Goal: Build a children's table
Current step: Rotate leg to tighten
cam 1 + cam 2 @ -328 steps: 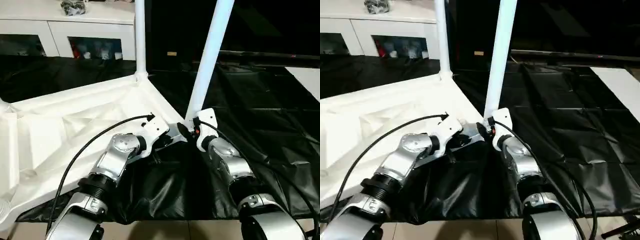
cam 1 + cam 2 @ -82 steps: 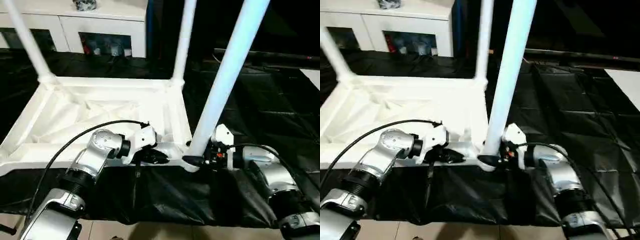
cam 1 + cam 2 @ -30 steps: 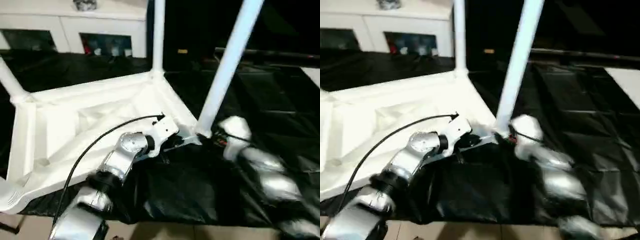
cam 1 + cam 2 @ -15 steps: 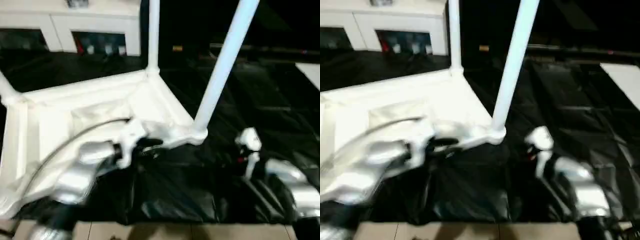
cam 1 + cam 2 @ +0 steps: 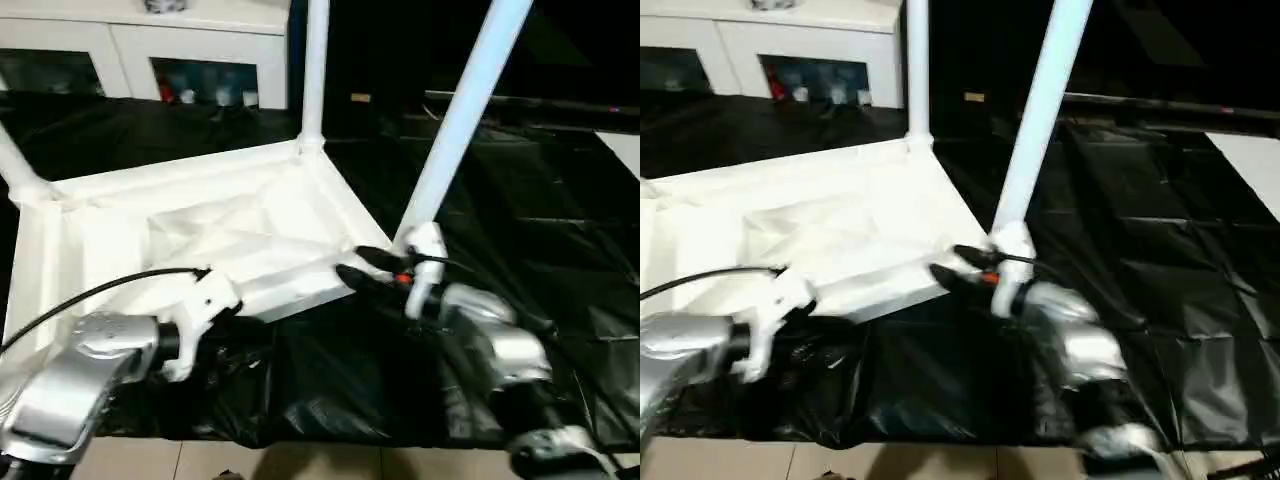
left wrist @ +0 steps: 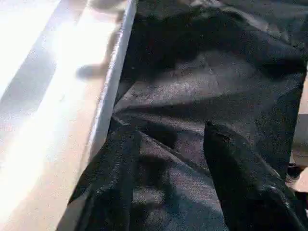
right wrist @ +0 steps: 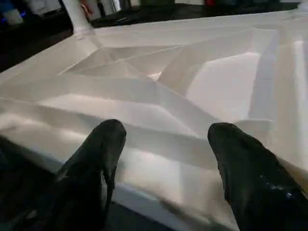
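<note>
The children's table [image 5: 200, 230] lies upside down on a black cloth, its ribbed underside facing up. Three white legs stand in its corner sockets: one at the far corner [image 5: 316, 70], one at the near right corner [image 5: 462, 110] and one at the left [image 5: 15, 165]. My left gripper [image 6: 168, 139] is open over the cloth just off the table's near rim [image 6: 108, 110], with nothing between its fingers. My right gripper [image 5: 360, 268] is open at the near right corner, below the leg there. Its fingers [image 7: 103, 144] point across the ribbed underside [image 7: 159, 91] and hold nothing.
Rumpled black cloth [image 5: 520, 200] covers the work surface and hangs over its near edge. A white cabinet with glass doors [image 5: 150, 60] stands behind. Pale floor tiles [image 5: 300, 462] run along the near edge, and a white patch [image 5: 625, 150] lies at the far right.
My left gripper has opened, let go of the table's near rim and drawn back to the left. My right gripper has swung back in to the near right corner.
</note>
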Controlling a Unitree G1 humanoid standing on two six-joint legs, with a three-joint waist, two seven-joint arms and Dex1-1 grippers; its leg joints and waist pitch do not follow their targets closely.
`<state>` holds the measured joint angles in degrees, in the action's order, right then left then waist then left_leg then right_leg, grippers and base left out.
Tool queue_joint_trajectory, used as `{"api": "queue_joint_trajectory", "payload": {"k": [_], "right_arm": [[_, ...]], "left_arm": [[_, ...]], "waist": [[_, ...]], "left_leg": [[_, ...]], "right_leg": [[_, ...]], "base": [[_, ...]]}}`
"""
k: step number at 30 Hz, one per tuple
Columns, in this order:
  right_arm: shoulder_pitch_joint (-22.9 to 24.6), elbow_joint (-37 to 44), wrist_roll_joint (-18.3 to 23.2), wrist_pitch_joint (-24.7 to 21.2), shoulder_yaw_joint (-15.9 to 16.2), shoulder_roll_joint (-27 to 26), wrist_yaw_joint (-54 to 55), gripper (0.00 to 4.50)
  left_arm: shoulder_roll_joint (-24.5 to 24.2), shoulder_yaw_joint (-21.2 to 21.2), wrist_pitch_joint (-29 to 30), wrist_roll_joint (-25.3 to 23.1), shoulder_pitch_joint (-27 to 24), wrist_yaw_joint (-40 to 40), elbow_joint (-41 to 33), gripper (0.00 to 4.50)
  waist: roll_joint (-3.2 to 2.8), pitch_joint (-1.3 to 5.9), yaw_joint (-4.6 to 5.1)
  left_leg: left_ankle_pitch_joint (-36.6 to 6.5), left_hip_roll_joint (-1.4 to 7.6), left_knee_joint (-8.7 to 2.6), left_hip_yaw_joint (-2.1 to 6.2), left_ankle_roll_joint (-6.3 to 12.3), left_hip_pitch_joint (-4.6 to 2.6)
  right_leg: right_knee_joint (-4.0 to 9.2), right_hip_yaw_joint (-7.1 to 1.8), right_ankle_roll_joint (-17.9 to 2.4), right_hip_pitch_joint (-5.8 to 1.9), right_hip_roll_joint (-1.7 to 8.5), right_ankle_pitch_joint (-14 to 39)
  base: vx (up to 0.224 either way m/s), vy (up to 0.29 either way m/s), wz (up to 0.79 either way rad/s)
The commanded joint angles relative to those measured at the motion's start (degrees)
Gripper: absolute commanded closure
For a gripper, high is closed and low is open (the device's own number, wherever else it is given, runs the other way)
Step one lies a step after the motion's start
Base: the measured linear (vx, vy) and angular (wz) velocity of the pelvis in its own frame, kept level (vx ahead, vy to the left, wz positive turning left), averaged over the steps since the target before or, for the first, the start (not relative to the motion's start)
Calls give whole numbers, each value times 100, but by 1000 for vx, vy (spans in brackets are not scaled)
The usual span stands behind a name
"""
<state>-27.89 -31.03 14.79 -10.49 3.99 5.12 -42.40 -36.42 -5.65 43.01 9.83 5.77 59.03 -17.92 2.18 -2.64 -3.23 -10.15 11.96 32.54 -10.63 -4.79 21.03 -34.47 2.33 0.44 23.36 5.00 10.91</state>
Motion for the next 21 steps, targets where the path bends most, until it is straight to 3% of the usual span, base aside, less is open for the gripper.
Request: {"api": "queue_joint_trajectory", "payload": {"k": [1, 3, 9, 10, 15, 21], "right_arm": [[-468, -625, -159, 271, -251, -291, 782, 137], [-694, -979, -224, 458, -390, -435, 1204, 137], [-1004, -1460, -212, 678, -628, -548, 1849, 137], [-1287, -1927, -205, 911, -834, -544, 2428, 137], [-1689, -2643, -178, 1315, -1233, -354, 3198, 137], [-1859, -3080, -184, 1573, -1424, -44, 3588, 137]], "left_arm": [[-149, -97, 205, -24, -91, -98, -257, 163], [-190, -138, 256, -63, -140, -127, -331, 137], [-232, -169, 312, -149, -173, -225, -378, 93], [-331, -215, 332, -188, -178, -335, -385, 86], [-370, -168, 274, -281, -136, -589, -292, 48], [-333, -137, 125, -393, -20, -825, -74, 3]], "waist": [[-70, 327, 25], [-84, 310, 42], [-77, 310, 0], [-58, 308, -2], [-57, 304, -41], [-44, 325, -119]], "left_leg": [[-913, 77, -374, -2, -10, -71], [-1071, 77, -373, -8, -81, -98], [-1143, 78, -364, -17, -161, -112], [-1246, 69, -365, -18, -205, -111], [-1448, 62, -341, -45, -271, -160], [-1283, 46, -320, -34, -251, -107]], "right_leg": [[258, -161, -1354, -239, 185, 532], [287, -177, -1309, -220, 184, 778], [266, -182, -1168, -211, 166, 720], [275, -180, -1104, -211, 163, 846], [282, -187, -1011, -151, 140, 989], [244, -177, -924, -191, 142, 854]], "base": [[0, 0, 0], [0, 0, 0], [0, 0, 0], [0, 0, 0], [0, 0, 0], [0, 0, 0]]}}
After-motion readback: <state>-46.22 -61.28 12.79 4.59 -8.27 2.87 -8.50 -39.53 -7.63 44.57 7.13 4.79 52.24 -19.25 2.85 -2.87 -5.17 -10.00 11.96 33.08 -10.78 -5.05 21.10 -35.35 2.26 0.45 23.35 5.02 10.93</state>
